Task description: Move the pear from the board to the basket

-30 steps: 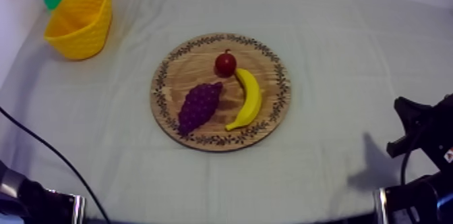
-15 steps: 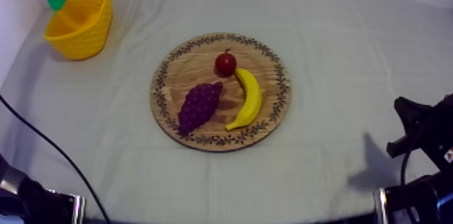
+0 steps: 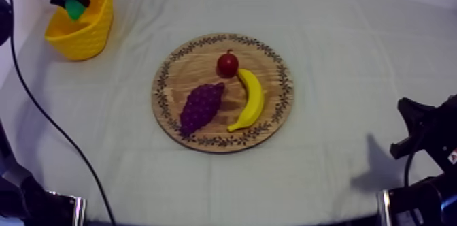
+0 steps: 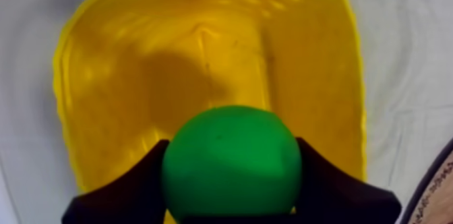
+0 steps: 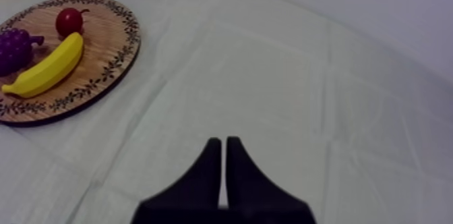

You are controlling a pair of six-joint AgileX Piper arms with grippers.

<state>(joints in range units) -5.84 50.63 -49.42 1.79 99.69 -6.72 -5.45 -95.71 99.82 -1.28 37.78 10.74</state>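
The left gripper [image 4: 231,181] is clenched on the green pear [image 3: 73,9], with one black finger at each side of it. It holds the pear above the open mouth of the yellow basket [image 3: 94,30], which stands at the far left of the surface [image 3: 353,52]. The round wooden board [image 3: 197,72] lies in the middle of the surface, well apart from the basket. On it are a small red fruit [image 3: 227,64], a banana [image 3: 252,99] and a bunch of grapes [image 3: 201,106]. The right gripper [image 5: 223,166] is low at the near right, over bare cloth, with its fingers pressed together on nothing.
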